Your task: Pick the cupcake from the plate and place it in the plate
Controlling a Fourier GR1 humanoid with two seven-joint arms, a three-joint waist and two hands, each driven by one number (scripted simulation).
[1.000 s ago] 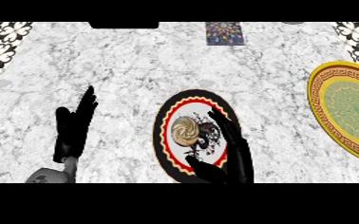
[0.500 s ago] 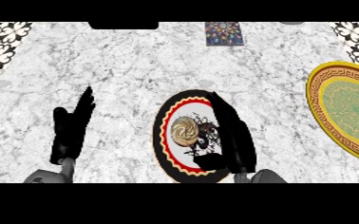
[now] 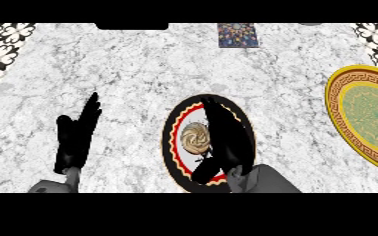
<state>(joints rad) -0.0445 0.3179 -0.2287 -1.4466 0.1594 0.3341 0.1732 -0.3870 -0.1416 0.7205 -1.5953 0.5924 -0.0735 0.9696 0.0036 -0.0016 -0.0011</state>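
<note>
Two round plates on the speckled marble counter. The black, red-rimmed plate bears one swirl-topped cupcake, with the right hand straight-fingered beside it. The gold plate lies right, and the left hand rests with fingers straight.

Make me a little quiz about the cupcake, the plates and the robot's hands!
1. True or false: the cupcake sits on the black plate.
2. Which hand is over the black plate, just beside the cupcake? A. left B. right
3. Fill in: the plate at the view's right edge has a ____ rim.

Key:
1. True.
2. B, the right hand.
3. Yellow.
</note>
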